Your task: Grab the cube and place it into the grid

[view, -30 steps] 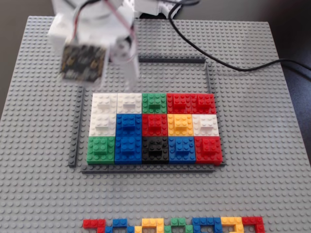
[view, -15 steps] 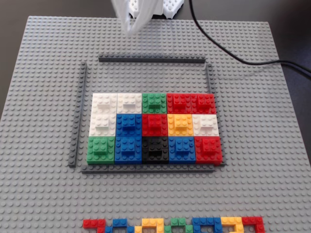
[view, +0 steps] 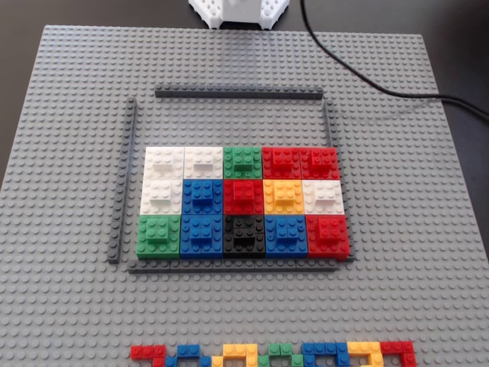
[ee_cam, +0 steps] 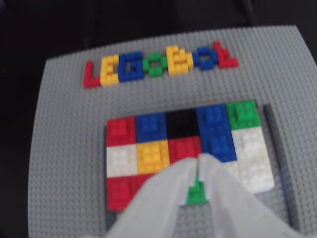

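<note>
The grid (view: 237, 94) is three rows of square coloured blocks inside thin dark grey strips on the baseplate. Several white cubes sit in it: three clustered at its upper left (view: 203, 162) and one in the middle row at the right (view: 322, 195). In the wrist view my gripper (ee_cam: 198, 162) hangs above the grid (ee_cam: 181, 124) with its white fingertips touching, shut with nothing held. A green block (ee_cam: 196, 194) shows through the gap lower between the fingers. The fixed view shows only the arm's white base (view: 241, 11) at the top edge.
A line of small flat mixed-colour bricks (view: 271, 355) lies at the baseplate's near edge, also seen in the wrist view (ee_cam: 158, 64). A black cable (view: 367, 84) crosses the upper right corner. Bare grey baseplate (view: 69, 306) surrounds the frame, and studs show between the top strip and the blocks.
The arm has drawn back from above the grid's upper left to the top edge and left the fixed view. The blocks have not moved.
</note>
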Robot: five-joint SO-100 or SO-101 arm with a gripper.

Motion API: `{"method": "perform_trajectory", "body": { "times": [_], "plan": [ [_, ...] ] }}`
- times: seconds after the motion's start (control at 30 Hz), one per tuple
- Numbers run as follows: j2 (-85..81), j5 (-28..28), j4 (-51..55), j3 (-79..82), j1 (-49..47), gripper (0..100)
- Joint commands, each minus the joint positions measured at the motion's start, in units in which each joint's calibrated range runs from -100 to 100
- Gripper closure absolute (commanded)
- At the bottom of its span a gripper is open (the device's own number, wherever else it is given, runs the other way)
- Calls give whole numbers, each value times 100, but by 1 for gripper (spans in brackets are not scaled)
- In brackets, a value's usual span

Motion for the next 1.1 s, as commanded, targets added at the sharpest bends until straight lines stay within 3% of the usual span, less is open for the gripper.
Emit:
{"method": "perform_trajectory", "body": {
  "times": [0.0, 0.57, 1.07],
  "plan": [
    [-998, -39, -472, 836, -49, 100],
    [-2726, -249, -697, 2748, -64, 100],
    [-3062, 200, -482, 4134, -79, 100]
  ]
}}
